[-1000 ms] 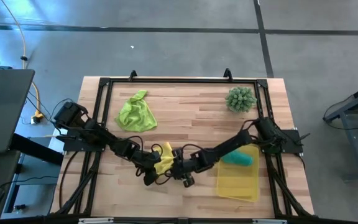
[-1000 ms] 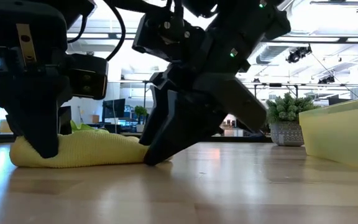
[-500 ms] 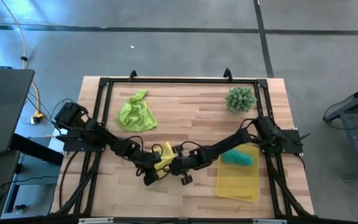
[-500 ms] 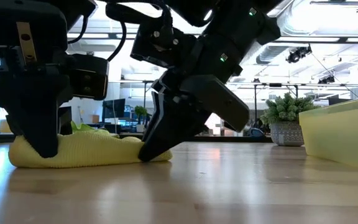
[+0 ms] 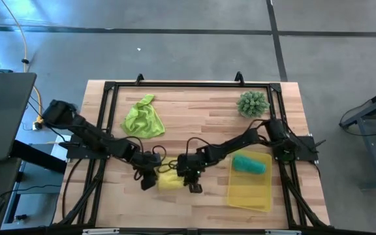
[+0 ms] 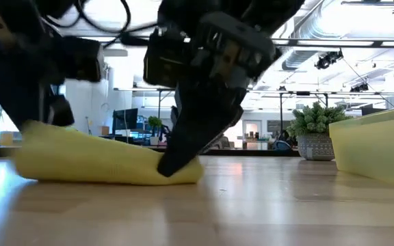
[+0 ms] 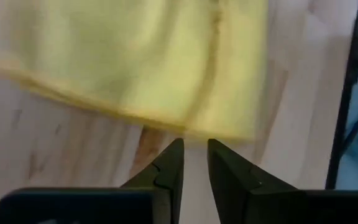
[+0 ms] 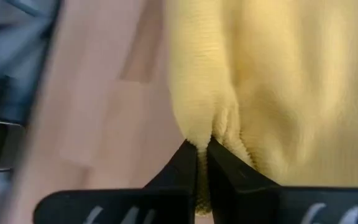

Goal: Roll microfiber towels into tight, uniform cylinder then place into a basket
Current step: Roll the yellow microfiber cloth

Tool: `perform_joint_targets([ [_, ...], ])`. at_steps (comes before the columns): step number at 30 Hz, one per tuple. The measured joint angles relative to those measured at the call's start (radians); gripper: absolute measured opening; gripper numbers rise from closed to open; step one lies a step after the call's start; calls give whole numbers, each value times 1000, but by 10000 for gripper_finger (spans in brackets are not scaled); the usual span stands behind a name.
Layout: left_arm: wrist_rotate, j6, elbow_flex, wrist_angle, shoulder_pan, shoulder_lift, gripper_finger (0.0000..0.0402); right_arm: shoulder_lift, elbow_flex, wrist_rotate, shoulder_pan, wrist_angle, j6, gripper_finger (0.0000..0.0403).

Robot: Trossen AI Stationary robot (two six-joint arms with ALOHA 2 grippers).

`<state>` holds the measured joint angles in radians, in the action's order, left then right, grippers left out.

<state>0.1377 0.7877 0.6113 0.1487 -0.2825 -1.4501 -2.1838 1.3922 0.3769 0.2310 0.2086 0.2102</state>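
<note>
Rolling goes best if I keep my right pincer (image 8: 202,152) clamped on the yellow towel (image 5: 169,181) edge, low center of frame, while my left pincer (image 7: 194,163), slightly parted and empty, tucks evenly.

Two dark, jointed robot arms on a black tube frame

The left arm (image 5: 96,138) and the right arm (image 5: 240,145) are both matte black, built of blocky housings linked by slimmer tubular segments, with thin black cables looping along them. Each rises from a boxy black base bolted to a black metal frame (image 5: 188,84) edging the wooden table. The left gripper (image 7: 193,163) ends in two black, tapering, wedge-shaped fingers with notched inner edges, set on a flat black crossbar. The right gripper (image 8: 202,163) has the same black pointed fingers on a crossbar carrying pale markings. In the low view, a small gold-coloured plate shows on one dark housing.
</note>
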Motion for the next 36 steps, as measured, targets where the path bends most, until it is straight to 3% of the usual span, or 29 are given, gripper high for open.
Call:
perform_joint_targets([
  [4, -63, -77, 1, -5, -49, 69, 62, -5, -4, 186, -45, -32, 135, 1],
  [7, -135, -143, 3, -57, -111, 99, 62, -7, -5, 247, -70, -40, 221, 1],
  [16, -447, -323, 2, -211, -300, 79, 67, -5, -3, 254, -106, -23, 316, 1],
  [21, -486, -321, 3, -236, -315, 14, 95, -5, -2, 250, -106, -22, 317, 1],
  [30, -501, -373, 3, -444, -323, -172, 156, -5, -2, 243, -106, -22, 317, 8],
  [36, -675, -395, 4, -460, -336, -246, 168, -4, -2, 241, -106, -23, 316, 8],
])
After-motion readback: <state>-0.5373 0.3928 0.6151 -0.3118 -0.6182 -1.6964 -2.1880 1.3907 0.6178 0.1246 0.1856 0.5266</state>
